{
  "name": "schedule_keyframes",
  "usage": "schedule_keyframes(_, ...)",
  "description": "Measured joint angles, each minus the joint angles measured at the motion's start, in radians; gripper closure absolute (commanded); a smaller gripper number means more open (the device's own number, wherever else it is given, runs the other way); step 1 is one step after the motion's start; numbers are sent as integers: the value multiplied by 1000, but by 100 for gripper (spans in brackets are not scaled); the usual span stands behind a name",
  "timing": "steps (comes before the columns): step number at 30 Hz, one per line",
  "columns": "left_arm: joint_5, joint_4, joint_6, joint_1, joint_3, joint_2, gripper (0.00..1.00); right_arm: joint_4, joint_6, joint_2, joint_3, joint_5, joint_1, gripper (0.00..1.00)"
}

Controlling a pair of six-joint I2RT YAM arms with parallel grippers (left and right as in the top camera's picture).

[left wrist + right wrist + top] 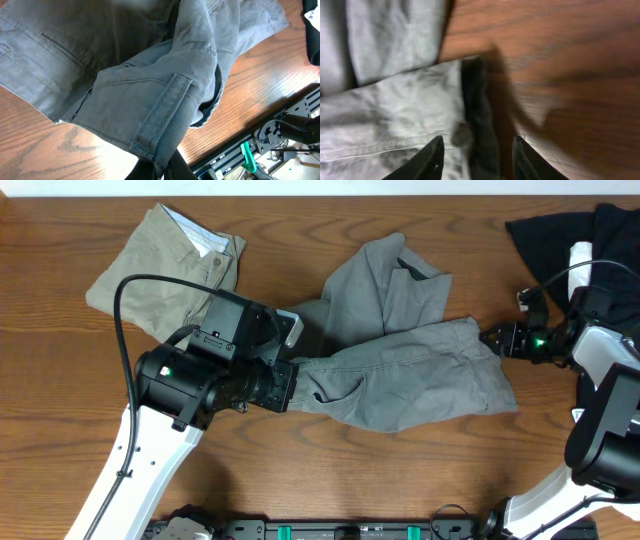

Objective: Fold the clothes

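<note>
The grey shorts (410,350) lie crumpled in the middle of the table. My left gripper (292,375) is shut on the grey shorts' seamed edge (160,135) at their left end and holds it lifted off the wood. My right gripper (490,338) is open at the shorts' right edge; in the right wrist view its fingers (479,142) straddle the cloth's edge (465,100). Khaki shorts (165,265) lie folded at the back left. A black garment lies at the back right.
A black rail with a green clip (247,155) runs along the table's front edge. My left arm's cable (120,320) loops over the khaki shorts. Bare wood (60,380) lies at the left and front.
</note>
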Motion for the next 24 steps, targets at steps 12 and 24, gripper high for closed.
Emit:
schedule_keyframes(12, 0, 1, 0, 0, 0, 0, 94, -41, -25, 0, 0, -17, 0, 59)
schedule_keyframes(24, 0, 15, 0, 0, 0, 0, 94, -53, -43, 0, 0, 45, 83, 63)
